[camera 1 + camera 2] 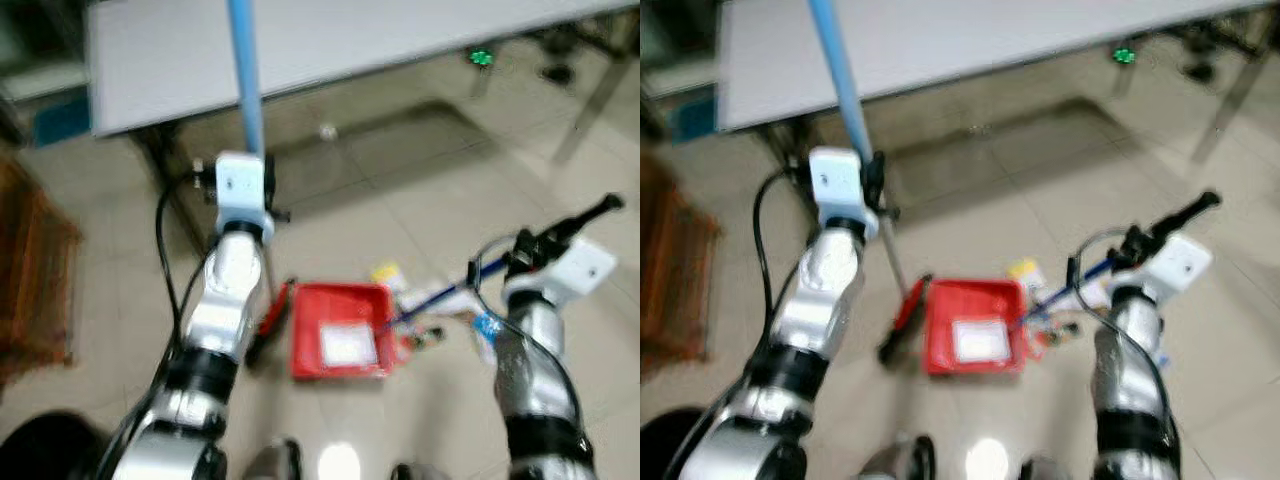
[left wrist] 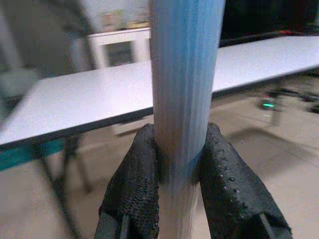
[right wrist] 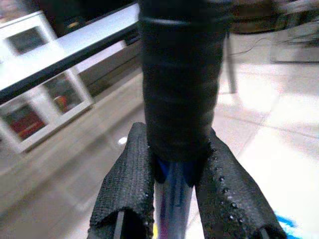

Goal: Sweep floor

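Note:
My left gripper (image 2: 182,149) is shut on the light blue broom pole (image 1: 245,90), which stands nearly upright. The broom's red and black head (image 1: 268,325) rests on the tiles by the left side of the red dustpan (image 1: 305,335). A white scrap (image 1: 348,345) lies inside the pan. My right gripper (image 3: 174,164) is shut on the dustpan's handle (image 3: 179,89), just below its black grip, and the blue shaft (image 1: 440,297) slants down to the pan. Loose litter lies right of the pan: a yellow piece (image 1: 385,272), white paper (image 1: 425,297) and a blue piece (image 1: 487,325).
A long white table (image 1: 350,40) spans the back, with dark legs at the left and a metal leg (image 1: 590,110) at the right. A small white bit (image 1: 327,131) lies under it. Brown furniture (image 1: 30,270) stands at the far left.

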Robot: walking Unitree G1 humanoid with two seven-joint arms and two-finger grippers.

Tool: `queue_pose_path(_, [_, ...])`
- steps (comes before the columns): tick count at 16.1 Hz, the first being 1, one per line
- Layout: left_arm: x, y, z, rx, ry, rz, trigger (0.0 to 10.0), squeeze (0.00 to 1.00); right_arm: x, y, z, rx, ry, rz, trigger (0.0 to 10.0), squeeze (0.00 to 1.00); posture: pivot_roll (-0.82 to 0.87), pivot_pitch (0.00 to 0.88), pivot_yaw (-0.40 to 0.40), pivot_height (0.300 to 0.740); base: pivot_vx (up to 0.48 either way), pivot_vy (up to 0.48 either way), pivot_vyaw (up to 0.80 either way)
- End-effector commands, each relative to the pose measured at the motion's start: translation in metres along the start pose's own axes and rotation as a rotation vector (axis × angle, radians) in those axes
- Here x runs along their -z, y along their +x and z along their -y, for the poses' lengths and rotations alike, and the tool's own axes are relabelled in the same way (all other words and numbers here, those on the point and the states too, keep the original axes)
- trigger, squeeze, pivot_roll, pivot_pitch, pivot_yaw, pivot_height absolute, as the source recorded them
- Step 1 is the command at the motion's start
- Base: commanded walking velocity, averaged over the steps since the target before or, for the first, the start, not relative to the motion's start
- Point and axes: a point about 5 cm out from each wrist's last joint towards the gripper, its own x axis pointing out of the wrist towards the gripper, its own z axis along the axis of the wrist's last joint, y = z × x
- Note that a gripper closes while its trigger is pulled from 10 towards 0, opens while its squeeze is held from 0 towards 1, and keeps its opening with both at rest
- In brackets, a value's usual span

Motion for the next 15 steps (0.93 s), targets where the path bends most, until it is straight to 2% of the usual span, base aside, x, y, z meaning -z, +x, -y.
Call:
queue_pose_path(1, [-0.0111, 0.0024, 0.0001, -0.014, 0.001, 0.047, 10.0, 0.00, -0.0051, 0.0006, 0.0001, -0.002, 0.019, 0.023, 10.0, 0.00, -0.04, 0.189, 0.056, 0.740, 0.000, 0.000, 0.80])
queue_pose_path(2, [-0.0105, 0.0027, -0.0011, -0.017, 0.003, 0.040, 10.0, 0.00, -0.0039, 0.0008, 0.0002, -0.002, 0.011, 0.012, 10.0, 0.00, -0.04, 0.201, 0.056, 0.740, 0.000, 0.000, 0.80])
queue_pose_path(6, [-0.0111, 0.0035, -0.0026, -0.030, 0.006, 0.037, 10.0, 0.00, -0.0018, 0.0009, 0.0013, 0.005, 0.018, 0.000, 10.0, 0.00, -0.03, 0.213, 0.052, 0.740, 0.000, 0.000, 0.00])
queue_pose_path(9, [-0.0113, 0.0040, -0.0019, -0.036, 0.001, 0.034, 10.0, 0.00, -0.0029, 0.0031, -0.0015, -0.007, 0.007, 0.001, 10.0, 0.00, -0.03, 0.216, 0.047, 0.740, 0.000, 0.000, 0.46])
queue_pose_path(15, [-0.0088, 0.0019, -0.0015, -0.042, -0.009, 0.022, 10.0, 0.00, -0.0008, 0.0047, -0.0022, -0.010, 0.023, -0.022, 10.0, 0.00, -0.02, 0.222, 0.038, 0.740, 0.000, 0.000, 0.00])
